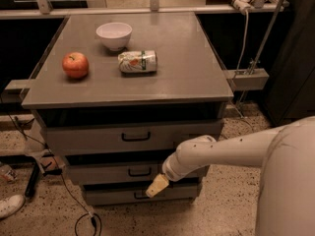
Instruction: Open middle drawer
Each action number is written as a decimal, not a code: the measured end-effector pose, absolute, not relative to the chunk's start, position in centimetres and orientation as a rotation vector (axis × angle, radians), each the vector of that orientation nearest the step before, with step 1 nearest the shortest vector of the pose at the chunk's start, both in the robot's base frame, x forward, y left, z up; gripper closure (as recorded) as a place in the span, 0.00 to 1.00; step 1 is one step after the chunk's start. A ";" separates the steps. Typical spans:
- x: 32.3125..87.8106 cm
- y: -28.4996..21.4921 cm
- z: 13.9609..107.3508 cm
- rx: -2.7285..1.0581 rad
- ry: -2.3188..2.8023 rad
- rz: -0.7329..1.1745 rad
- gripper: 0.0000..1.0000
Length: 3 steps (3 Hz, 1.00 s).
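- Grey cabinet (197,82): a flat top over three stacked drawers, standing on a speckled floor (226,210).
- Robot arm (236,149): white, entering from the lower right and reaching left across the front of the cabinet's lower half.
- Top drawer (88,139): the widest front, directly under the top, with a black bar handle at its centre.
- Middle drawer (103,173): the second front down, narrower than the one above and wider than the one below. It has a small black handle (139,171) and sits set back beneath the top drawer.
- Bottom drawer (113,195): the narrowest front, nearest the floor.
- White bowl (114,35): upright, at the back left of the cabinet top.
- Drink can (138,61): on its side, just in front of the bowl and apart from it.
- Red apple (75,65): near the left edge, left of the can.
- Gripper (157,185): cream-coloured, pointing down and left, in front of the lower edge of the middle drawer and just right of its handle. It is open; whether it touches the drawer cannot be told.
- White shoe (9,205): on the floor at the far left.
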<state>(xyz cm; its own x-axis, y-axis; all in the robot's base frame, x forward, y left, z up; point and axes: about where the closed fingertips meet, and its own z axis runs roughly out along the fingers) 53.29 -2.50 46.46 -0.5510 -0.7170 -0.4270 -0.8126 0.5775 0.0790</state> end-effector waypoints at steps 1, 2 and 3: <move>54.8 -2.6 45.8 -1.235 2.454 0.406 0.00; 55.7 -2.5 45.5 -1.239 2.441 0.418 0.00; 55.2 -1.9 44.0 -1.252 2.455 0.459 0.00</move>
<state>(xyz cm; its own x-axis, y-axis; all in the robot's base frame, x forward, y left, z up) 55.22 -1.88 44.01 -0.5505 -0.7082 -0.4421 -0.8201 0.5579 0.1274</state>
